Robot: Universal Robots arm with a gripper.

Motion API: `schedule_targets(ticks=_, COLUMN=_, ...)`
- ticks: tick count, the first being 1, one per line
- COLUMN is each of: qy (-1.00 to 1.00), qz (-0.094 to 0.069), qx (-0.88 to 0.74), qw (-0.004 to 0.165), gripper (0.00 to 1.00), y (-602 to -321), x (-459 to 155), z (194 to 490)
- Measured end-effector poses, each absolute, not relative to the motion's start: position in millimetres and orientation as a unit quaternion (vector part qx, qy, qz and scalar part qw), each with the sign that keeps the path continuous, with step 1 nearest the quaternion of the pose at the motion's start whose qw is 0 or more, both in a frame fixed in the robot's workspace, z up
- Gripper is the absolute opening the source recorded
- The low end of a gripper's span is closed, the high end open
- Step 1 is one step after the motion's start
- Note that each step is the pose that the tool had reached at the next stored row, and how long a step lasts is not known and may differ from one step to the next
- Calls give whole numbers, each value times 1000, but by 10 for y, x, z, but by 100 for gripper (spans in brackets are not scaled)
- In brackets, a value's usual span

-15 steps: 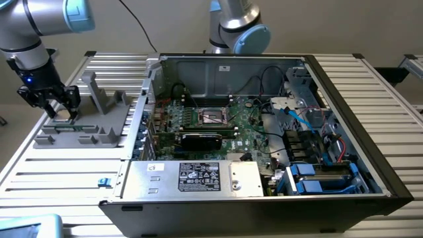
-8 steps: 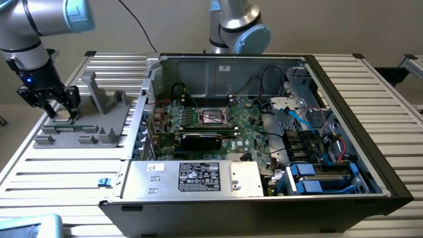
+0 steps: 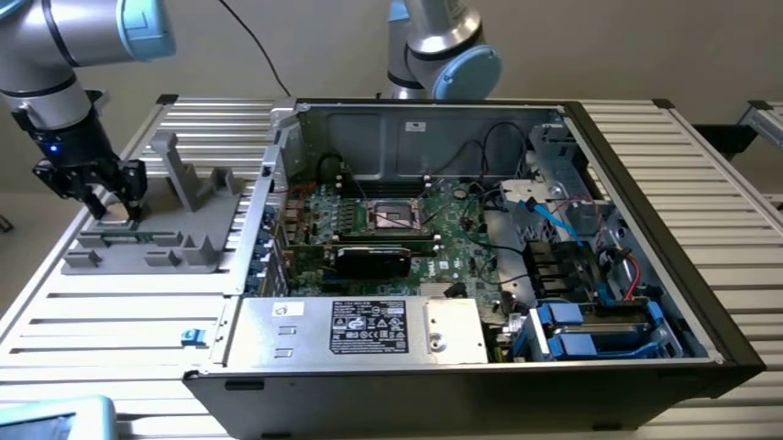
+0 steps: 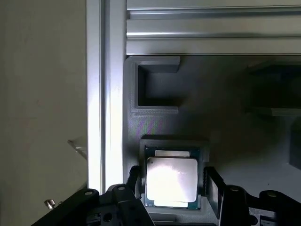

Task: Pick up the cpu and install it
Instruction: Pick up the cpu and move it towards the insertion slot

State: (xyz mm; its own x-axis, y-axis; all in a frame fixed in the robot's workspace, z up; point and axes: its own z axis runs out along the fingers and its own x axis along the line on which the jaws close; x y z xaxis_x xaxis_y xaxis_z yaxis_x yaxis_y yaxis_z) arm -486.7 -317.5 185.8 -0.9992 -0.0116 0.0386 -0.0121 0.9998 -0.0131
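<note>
Grey plastic fixture (image 3: 202,229) sits at the exterior view's left on a slatted aluminium table (image 3: 110,316), with the arm's gripper (image 3: 110,203) lowered over the pocket at the fixture's left end. From this off-arm camera the cpu (image 4: 171,181) is little more than a pale glint between the dark fingers. The wrist camera looks straight down on it, its shiny metal top and green border lying flat and square in a raised-rim pocket. The wrist view also shows the fingers (image 4: 212,188) spread apart, one on each side of the chip and just outside the pocket's rim, gripping nothing; whether they touch the rim cannot be told. Past the chip lies a square recess (image 4: 157,87) in the fixture's deck, and a bright aluminium rail (image 4: 106,94) runs close along one side.

The exterior view takes in the wider bench. Two upright posts (image 3: 183,179) stand on the fixture just right of the gripper, near but apart from it. Further right the open computer case (image 3: 404,137) lies on its side, close against the fixture, its dark metal-framed socket (image 3: 398,217) on the green motherboard (image 3: 471,243) well apart from the chip. A second arm (image 3: 441,50) stands behind the case. Bare slats lie in front of the fixture, where a small blue clip (image 3: 190,337) sits.
</note>
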Motion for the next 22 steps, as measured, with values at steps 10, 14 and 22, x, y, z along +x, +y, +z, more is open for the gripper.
schedule_targets(ticks=10, qy=-1000, qz=6, qx=6, qw=20, gripper=55, y=-3175, x=-4867, z=1884)
schedule_targets(ticks=14, qy=-1000, qz=6, qx=6, qw=22, gripper=55, y=-3175, x=-4867, z=2007)
schedule_targets(ticks=22, qy=-1000, qz=6, qx=6, qw=23, gripper=55, y=-3180, x=-4847, z=2371)
